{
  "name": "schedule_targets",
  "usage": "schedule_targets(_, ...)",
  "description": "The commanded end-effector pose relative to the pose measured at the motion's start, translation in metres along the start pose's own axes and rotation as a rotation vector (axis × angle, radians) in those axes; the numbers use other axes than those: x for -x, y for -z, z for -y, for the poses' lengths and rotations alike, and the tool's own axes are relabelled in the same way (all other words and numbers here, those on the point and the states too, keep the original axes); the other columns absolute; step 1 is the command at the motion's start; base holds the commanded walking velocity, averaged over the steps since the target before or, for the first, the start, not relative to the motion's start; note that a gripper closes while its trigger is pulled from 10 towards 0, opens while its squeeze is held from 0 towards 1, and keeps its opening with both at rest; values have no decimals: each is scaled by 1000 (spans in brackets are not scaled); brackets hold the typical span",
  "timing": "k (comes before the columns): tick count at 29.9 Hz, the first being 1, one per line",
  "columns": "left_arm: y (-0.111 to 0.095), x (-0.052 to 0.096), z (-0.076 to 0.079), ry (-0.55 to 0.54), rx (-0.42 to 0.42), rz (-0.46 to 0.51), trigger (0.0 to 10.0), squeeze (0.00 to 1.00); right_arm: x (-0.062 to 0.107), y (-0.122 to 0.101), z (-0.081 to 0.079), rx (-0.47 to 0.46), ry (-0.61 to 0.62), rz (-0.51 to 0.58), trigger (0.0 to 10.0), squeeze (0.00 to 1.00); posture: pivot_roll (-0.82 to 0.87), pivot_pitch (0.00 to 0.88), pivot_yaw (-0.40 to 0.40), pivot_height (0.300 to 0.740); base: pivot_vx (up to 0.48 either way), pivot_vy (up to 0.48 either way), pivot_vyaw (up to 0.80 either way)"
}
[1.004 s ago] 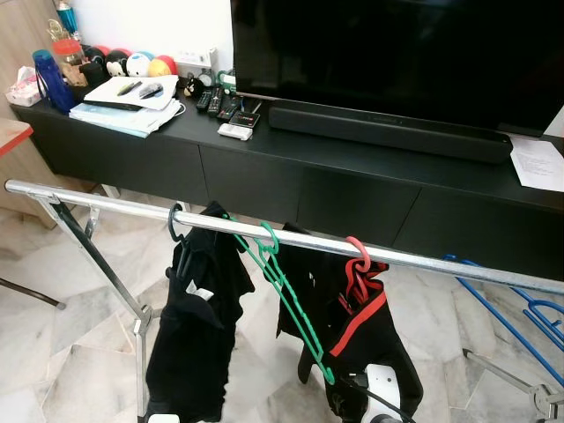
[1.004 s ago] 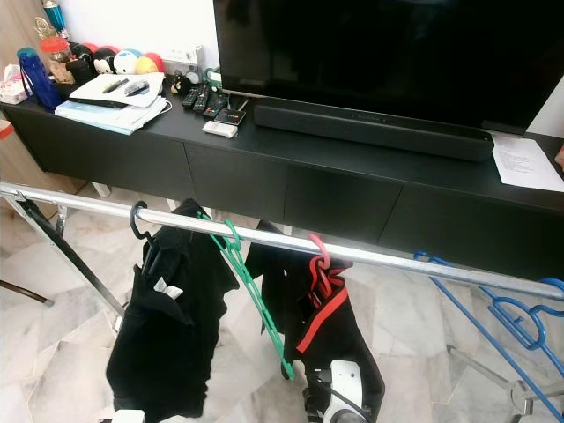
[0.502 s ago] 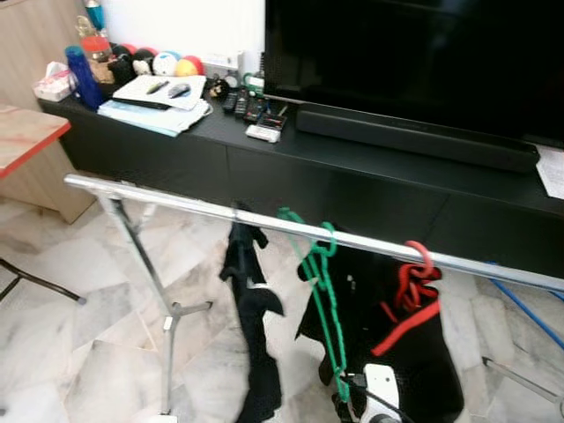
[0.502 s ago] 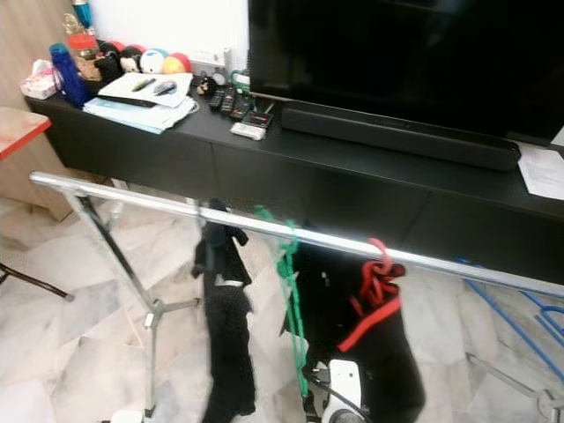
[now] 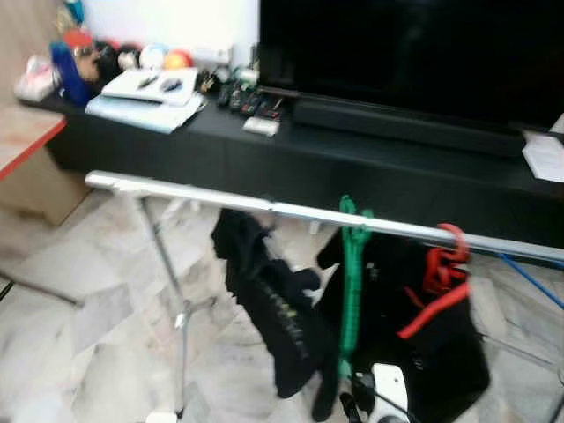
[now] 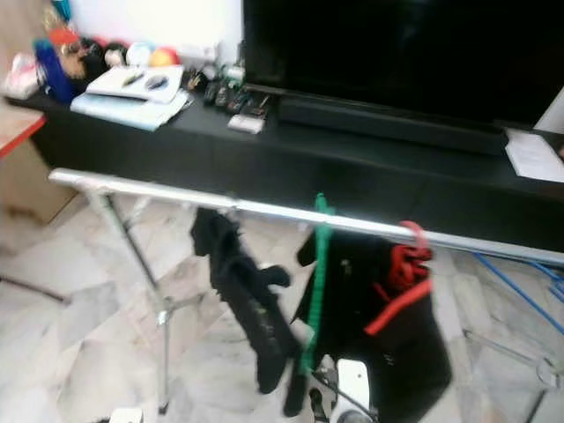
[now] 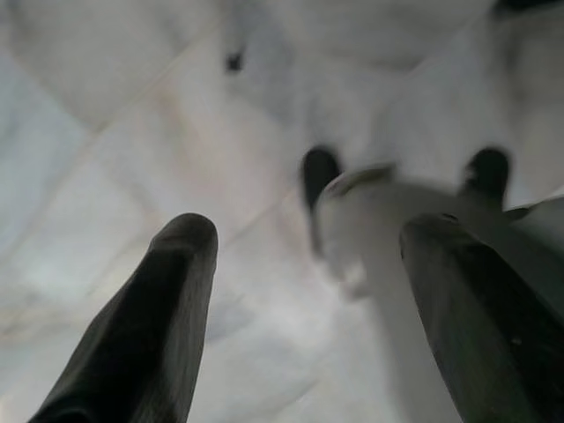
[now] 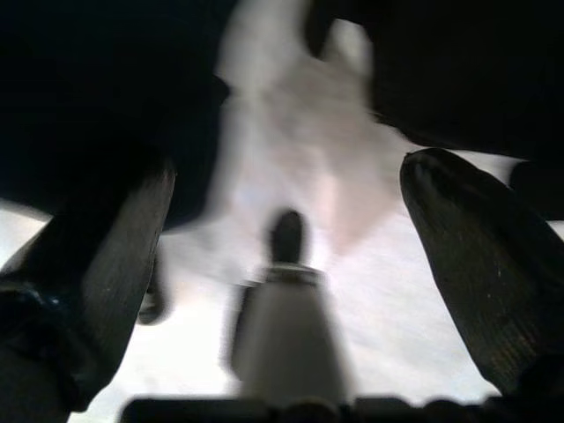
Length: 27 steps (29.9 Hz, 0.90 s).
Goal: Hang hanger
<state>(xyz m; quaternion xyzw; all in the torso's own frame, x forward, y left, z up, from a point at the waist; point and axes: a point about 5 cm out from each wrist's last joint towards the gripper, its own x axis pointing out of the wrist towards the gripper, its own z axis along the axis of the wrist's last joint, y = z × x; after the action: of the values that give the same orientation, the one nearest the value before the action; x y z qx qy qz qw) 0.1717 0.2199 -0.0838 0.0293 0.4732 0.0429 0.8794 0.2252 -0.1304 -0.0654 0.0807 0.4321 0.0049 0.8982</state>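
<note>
Hanger (image 5: 352, 282), the green one, hangs hooked on the silver rail (image 5: 264, 208) but has swung edge-on since a second ago, beside a black garment (image 5: 273, 308) now kicked sideways. Left tool (image 7: 308, 256) and right tool (image 8: 282, 247) hang low, fingers apart, holding nothing. Beyond, the red hanger (image 5: 441, 273), then the black bench (image 5: 291, 150). Hanging looks done.

- Your two head eyes look forward and down, blurred, sharing the clothes rail (image 5: 291, 211) and the black TV cabinet (image 6: 264, 150) behind it.
- Your wrist cameras look down along their fingers at marble floor (image 7: 106, 176), close.
</note>
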Motion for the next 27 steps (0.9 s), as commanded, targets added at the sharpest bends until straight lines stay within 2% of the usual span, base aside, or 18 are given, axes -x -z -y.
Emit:
schedule_targets(1, 11, 1, 7, 17, -6, -39, 10000, 0, 1, -1, 9, -31, 37, 23, 10000, 0, 7, 161, -52, 740, 0, 0, 0)
schedule_targets(6, 12, 1, 8, 19, -7, -41, 10000, 0, 1, -3, 11, -46, 60, 57, 10000, 0, 4, 160, -58, 740, 0, 0, 0)
schedule_targets(10, 13, 1, 11, 24, -8, -43, 10000, 0, 3, -8, 15, -59, 118, 132, 10000, 0, 1, 158, -66, 740, 0, 0, 0)
schedule_targets(18, 14, 1, 14, 31, -13, -46, 10000, 0, 4, -15, 16, -64, 97, 208, 10000, 0, -13, 149, -73, 740, 0, 0, 0)
schedule_targets(19, 14, 1, 15, 34, -16, -47, 10000, 0, 11, -44, 40, -60, 93, 385, 10000, 0, -14, 148, -73, 740, 0, 0, 0)
schedule_targets(20, 14, 1, 15, 34, -17, -47, 10000, 0, 15, -54, 46, -61, 84, 444, 10000, 0, -14, 148, -73, 740, 0, 0, 0)
schedule_targets(21, 14, 1, 15, 34, -17, -47, 10000, 0, 15, -54, 46, -61, 84, 444, 10000, 0, -14, 148, -73, 740, 0, 0, 0)
schedule_targets(22, 15, 1, 16, 38, -19, -47, 10000, 0, 19, -64, 48, -36, 61, 517, 10000, 0, -18, 140, -73, 740, 0, 0, 0)
schedule_targets(27, 15, 1, 18, 42, -25, -49, 10000, 0, 24, -72, 48, 2, 48, 582, 10000, 0, -22, 130, -70, 740, 0, 0, 0)
